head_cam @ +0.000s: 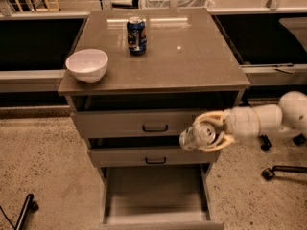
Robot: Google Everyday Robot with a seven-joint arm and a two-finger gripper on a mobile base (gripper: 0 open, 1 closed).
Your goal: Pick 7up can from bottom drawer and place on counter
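Note:
The 7up can (pixel 196 136) is a silvery can held on its side, its shiny top facing the camera. My gripper (pixel 207 131) is shut on it, its pale fingers above and below the can. The white arm comes in from the right. The can hangs in front of the top drawer's right end, above the open bottom drawer (pixel 156 195), whose plain grey interior holds nothing visible. The counter (pixel 182 56) is the glossy grey-brown top of the cabinet, above and to the left of the gripper.
A dark blue can (pixel 136 35) stands near the middle of the counter. A white bowl (pixel 87 65) sits at its front left corner. The two upper drawers with black handles (pixel 154 127) stand slightly ajar. Chair casters (pixel 268 172) are on the floor at right.

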